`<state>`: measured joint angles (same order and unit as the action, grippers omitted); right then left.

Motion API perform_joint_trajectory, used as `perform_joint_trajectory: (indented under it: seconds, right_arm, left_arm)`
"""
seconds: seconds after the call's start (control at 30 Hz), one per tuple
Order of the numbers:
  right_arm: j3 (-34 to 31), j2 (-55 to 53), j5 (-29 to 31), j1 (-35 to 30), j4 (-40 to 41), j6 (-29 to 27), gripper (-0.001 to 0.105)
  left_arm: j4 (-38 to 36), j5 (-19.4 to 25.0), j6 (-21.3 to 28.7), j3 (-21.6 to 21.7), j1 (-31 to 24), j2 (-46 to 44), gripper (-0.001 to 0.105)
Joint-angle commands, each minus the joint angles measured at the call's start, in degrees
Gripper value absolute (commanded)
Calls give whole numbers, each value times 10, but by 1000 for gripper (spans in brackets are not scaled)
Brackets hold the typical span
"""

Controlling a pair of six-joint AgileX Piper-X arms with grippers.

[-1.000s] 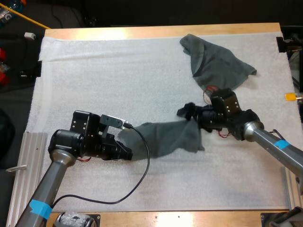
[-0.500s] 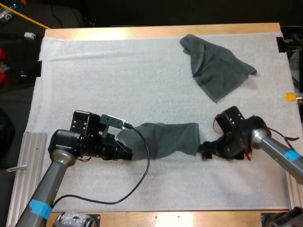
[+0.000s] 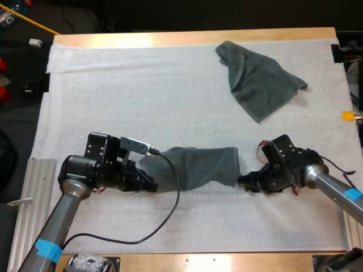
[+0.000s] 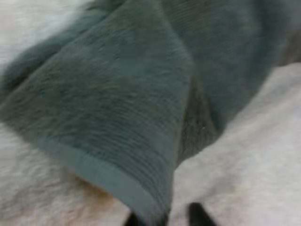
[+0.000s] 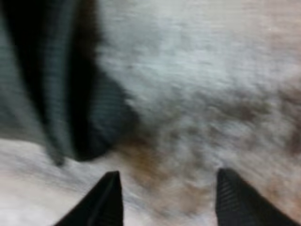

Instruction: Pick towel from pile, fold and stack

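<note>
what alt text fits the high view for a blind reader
A dark grey-green towel lies stretched out on the near half of the white mat, the left hand shut on its left end, the right hand open just off its right corner. A crumpled towel lies at the mat's far right.

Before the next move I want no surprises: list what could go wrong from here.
1. The right gripper is open just off the edge of the folded towel; closing there may catch only the mat.
2. Pulling against the left gripper at the other end could undo the fold.
</note>
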<state>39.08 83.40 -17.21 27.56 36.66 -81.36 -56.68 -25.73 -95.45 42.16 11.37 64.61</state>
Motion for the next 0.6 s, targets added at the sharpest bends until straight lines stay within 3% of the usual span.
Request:
perform_joint_trajectory:
  seconds: [0.0, 0.03, 0.13, 0.33, 0.57]
  right_arm:
    - [-1, 1, -23, 1, -18, -5, 40]
    - [-1, 1, -29, 1, -31, -5, 40]
    - [-1, 1, -30, 1, -49, -3, 40]
    - [-1, 1, -28, 1, -78, -3, 40]
    - [-1, 6, -37, 1, -110, 7, 40]
  left_arm:
    - [-4, 21, 2, 4, -1, -1, 44]
    - [-7, 24, 2, 8, -1, -1, 54]
    - [-14, 24, 2, 25, -1, -6, 64]
    - [-30, 24, 2, 66, -1, -47, 64]
    - [-53, 24, -10, 82, -1, -111, 64]
